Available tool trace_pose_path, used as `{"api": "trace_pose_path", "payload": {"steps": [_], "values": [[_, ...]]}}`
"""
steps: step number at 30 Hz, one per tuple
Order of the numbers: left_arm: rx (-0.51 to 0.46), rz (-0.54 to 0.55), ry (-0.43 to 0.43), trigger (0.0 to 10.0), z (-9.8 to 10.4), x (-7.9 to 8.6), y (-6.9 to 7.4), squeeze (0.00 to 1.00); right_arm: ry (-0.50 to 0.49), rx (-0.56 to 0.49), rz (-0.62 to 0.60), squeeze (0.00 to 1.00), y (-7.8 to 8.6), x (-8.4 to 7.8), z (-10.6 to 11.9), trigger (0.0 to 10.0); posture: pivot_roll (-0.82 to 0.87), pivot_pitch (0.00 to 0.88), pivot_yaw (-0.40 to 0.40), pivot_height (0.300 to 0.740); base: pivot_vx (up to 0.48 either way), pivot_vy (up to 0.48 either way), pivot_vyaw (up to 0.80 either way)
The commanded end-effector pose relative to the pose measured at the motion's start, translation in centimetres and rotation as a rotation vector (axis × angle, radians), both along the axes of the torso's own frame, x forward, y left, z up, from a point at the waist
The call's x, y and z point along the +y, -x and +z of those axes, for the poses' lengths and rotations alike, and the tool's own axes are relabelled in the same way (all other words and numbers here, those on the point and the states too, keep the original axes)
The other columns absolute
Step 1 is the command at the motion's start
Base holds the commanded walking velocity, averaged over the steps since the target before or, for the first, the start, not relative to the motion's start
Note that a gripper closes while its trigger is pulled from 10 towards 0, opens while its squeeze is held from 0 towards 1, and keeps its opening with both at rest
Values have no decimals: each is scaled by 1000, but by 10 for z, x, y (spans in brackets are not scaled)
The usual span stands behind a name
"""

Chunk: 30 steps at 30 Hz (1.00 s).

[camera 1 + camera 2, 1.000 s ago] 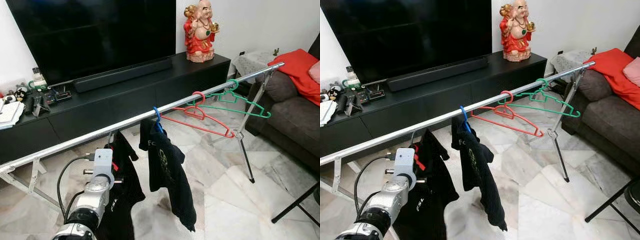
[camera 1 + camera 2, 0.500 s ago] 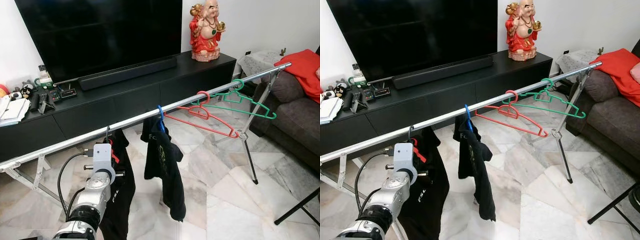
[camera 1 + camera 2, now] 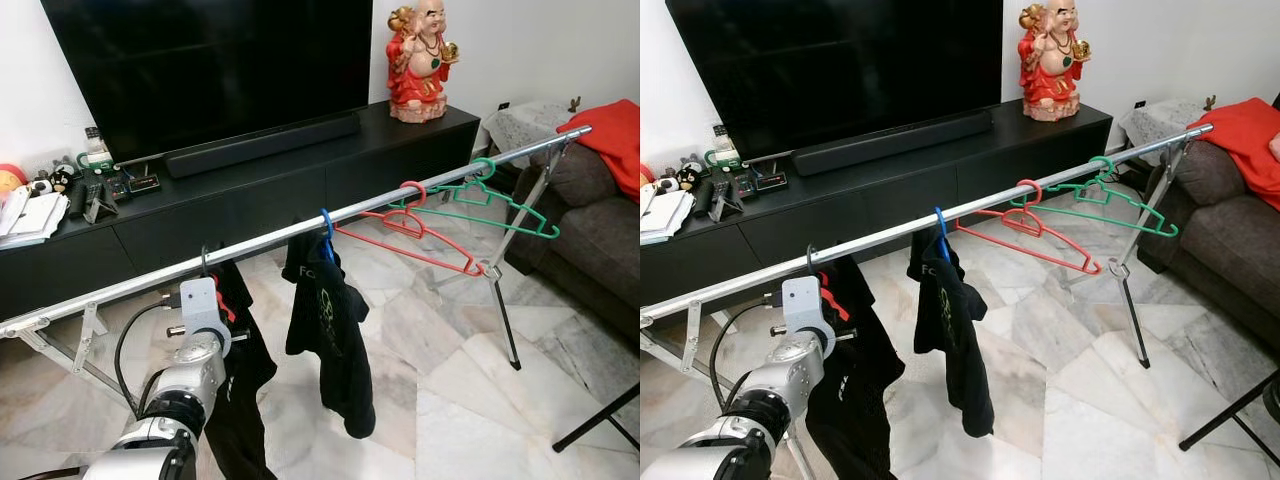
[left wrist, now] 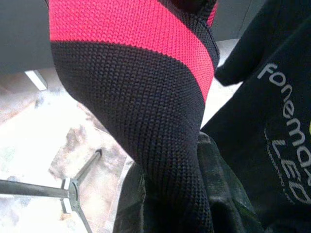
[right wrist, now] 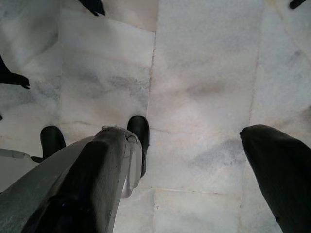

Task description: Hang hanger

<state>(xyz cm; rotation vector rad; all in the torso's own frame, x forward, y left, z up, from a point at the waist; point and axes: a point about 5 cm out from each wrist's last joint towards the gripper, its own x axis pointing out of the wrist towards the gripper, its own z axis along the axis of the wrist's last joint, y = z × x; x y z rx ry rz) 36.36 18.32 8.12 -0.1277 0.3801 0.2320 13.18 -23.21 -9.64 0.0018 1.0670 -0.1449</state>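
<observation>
Hanger hook point(image 3: 204, 258) over rail point(image 3: 400, 191), garment point(image 3: 238, 400) hanging down

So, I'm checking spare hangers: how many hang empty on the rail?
2: a red hanger and a green hanger, side by side on the rail toward the robot's right. Two more hangers carry black garments.

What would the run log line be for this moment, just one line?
left arm: raised at rail | black-and-red garment: hanging by left arm, hook over rail | right gripper: idle, jaws open above floor
</observation>
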Motion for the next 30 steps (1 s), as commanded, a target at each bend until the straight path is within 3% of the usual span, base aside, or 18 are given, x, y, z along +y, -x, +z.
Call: {"api": "trace_pose_path", "payload": {"steps": [1,6,12,23,30], "values": [[8,6,-24,10000,8,2,-5,0,-16,8,9,0,0,9,-2,10000,-25,0,68,740,0,0,0],[28,19,27,10000,4,-1,-4,0,-26,-8,7,0,-11,24,-2,10000,-35,0,71,740,0,0,0],[91,71,83,10000,-7,-4,1,0,-36,-4,14,0,-13,34,-3,10000,-27,0,69,740,0,0,0],[117,119,153,10000,-7,-6,0,0,-17,-13,-15,0,-12,9,1,10000,-26,0,71,740,0,0,0],[79,136,150,10000,7,-5,-8,0,-18,-13,-23,0,-12,7,2,10000,-25,0,69,740,0,0,0]]}}
